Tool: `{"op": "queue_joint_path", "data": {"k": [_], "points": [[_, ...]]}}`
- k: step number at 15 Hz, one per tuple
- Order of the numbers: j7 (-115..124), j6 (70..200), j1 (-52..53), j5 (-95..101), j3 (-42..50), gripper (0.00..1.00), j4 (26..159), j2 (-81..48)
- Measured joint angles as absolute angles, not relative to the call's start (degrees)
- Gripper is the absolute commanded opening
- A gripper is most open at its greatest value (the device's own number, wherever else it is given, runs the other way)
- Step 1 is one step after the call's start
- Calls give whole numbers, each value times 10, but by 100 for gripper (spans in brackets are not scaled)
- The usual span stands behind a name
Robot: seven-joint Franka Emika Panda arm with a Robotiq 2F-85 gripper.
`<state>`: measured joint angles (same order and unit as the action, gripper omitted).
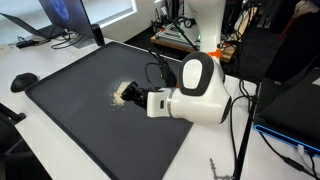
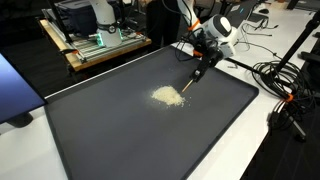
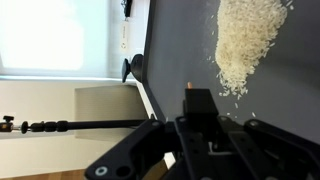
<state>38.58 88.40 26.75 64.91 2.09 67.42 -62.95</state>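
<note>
Fingers [image 2: 201, 67] pinch a thin stick [image 2: 192, 82] beside a pile of grains [image 2: 167, 96]
The fingers press tight, likely so the stick does not slip, and it leans down with its tip just right of the pile (rice, maybe). The pile lies near the middle of the black mat [image 2: 110, 130] on the white bench [image 2: 300, 165], where the arm can reach it easily.

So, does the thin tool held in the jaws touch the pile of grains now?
Apart. The wrist view shows it: a strip of bare dark mat lies between the thin tool and the near edge of the pile of grains.
</note>
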Motion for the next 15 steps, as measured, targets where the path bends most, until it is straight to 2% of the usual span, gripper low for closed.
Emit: {"op": "queue_joint_path", "data": {"k": [6, 15], "points": [[327, 902, 223, 597, 4, 4, 679, -558], [185, 1029, 104, 427, -26, 4, 742, -430]]}}
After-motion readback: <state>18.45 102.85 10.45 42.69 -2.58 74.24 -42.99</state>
